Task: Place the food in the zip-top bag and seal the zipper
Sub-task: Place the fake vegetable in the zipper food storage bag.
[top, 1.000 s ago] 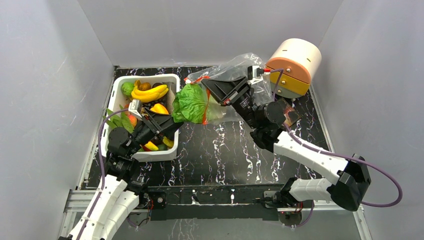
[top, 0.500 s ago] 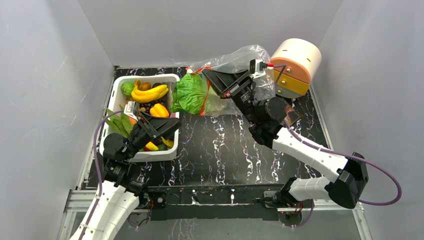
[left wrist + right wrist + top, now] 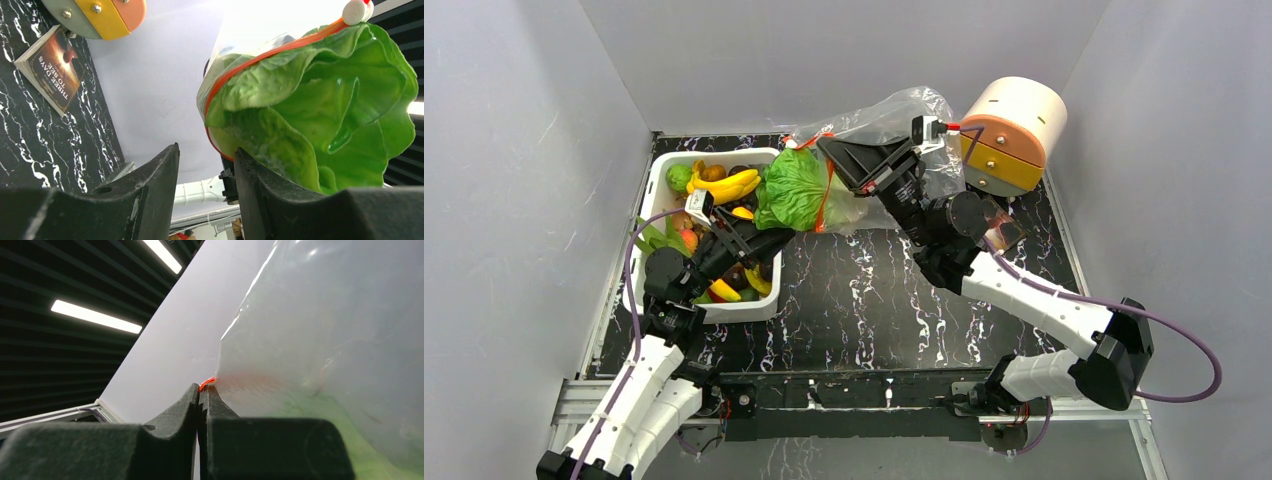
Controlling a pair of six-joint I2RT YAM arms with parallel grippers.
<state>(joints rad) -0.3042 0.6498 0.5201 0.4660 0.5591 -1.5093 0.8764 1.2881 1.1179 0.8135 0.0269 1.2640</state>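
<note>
Lettuce [image 3: 310, 100] pokes from the zip-top bag [image 3: 894, 110], right claw [image 3: 201, 390] clamped on its zipper [image 3: 270, 52], left claw [image 3: 206, 152] apart nearby.

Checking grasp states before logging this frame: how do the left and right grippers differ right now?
The left gripper is open and empty; the right gripper is shut on the zipper of the zip-top bag. The right holds the bag raised; the left carries nothing. The left sits over the white tub, aimed at the lettuce in the bag's mouth; the right is at the bag's edge. Both are black.
</note>
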